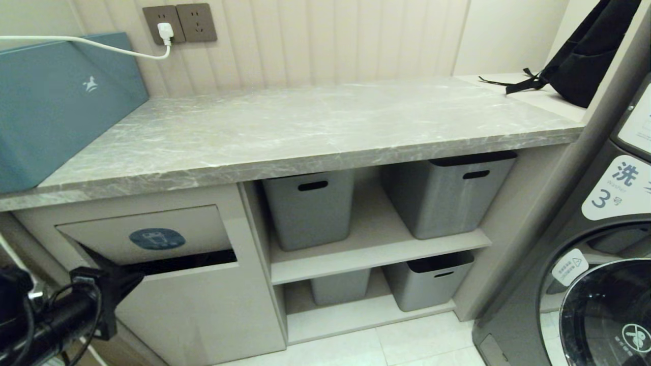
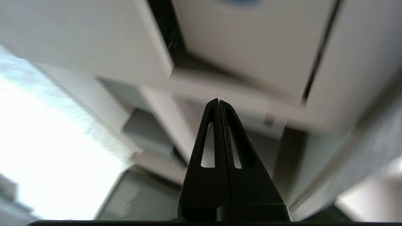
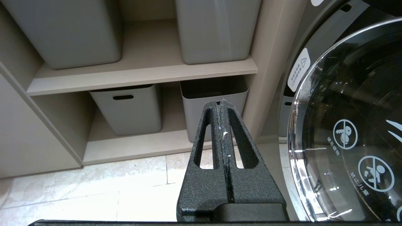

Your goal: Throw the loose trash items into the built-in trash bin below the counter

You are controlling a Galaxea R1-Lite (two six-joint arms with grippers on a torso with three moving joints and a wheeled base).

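The grey veined counter (image 1: pixel 315 127) shows no loose trash items; they are out of view. Below its left end is the built-in trash bin (image 1: pixel 203 300), a beige front whose flap (image 1: pixel 193 231) bears a round blue sticker (image 1: pixel 156 238). The flap stands tilted, with a dark gap under it. My left gripper (image 1: pixel 81 247) is just below and left of the flap, shut and holding nothing. In the left wrist view, the left gripper (image 2: pixel 219 101) points at the cabinet under the flap (image 2: pixel 251 40). My right gripper (image 3: pixel 220 102) is shut on something thin, facing the lower shelf.
A teal box (image 1: pixel 56 101) sits on the counter's left end and a black strapped bag (image 1: pixel 585 56) at the far right. Grey tubs (image 1: pixel 310 208) (image 1: pixel 447 198) fill the shelves beside the bin. A washing machine (image 1: pixel 600 254) stands at right.
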